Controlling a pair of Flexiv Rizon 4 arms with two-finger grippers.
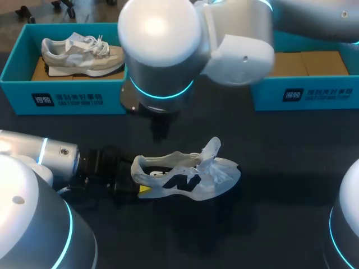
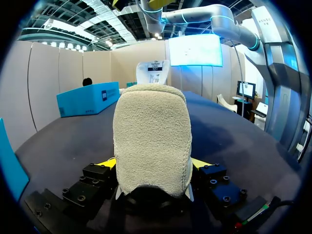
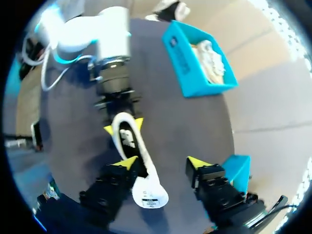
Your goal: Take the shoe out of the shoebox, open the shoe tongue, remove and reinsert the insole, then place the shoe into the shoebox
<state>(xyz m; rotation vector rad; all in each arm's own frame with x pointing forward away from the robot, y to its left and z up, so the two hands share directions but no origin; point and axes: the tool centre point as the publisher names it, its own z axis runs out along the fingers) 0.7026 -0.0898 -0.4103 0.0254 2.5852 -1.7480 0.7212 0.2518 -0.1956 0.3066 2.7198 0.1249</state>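
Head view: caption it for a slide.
Left gripper clamps the heel of a white mesh sneaker on the dark table.

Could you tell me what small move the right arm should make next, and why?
Probably move the right gripper down and over to the tongue: it stands below and to one side of the open fingers, while the left gripper clamps the heel of the shoe.

Counted two shoes on inspection: one white shoe [image 1: 185,178] and one beige shoe [image 1: 84,55]. Recorded two blue shoeboxes, namely the left shoebox [image 1: 78,102] and the right shoebox [image 1: 305,94]. Noted two grippers, the left gripper [image 2: 153,163] and the right gripper [image 3: 163,163], each with two yellow tips, four tips in total.
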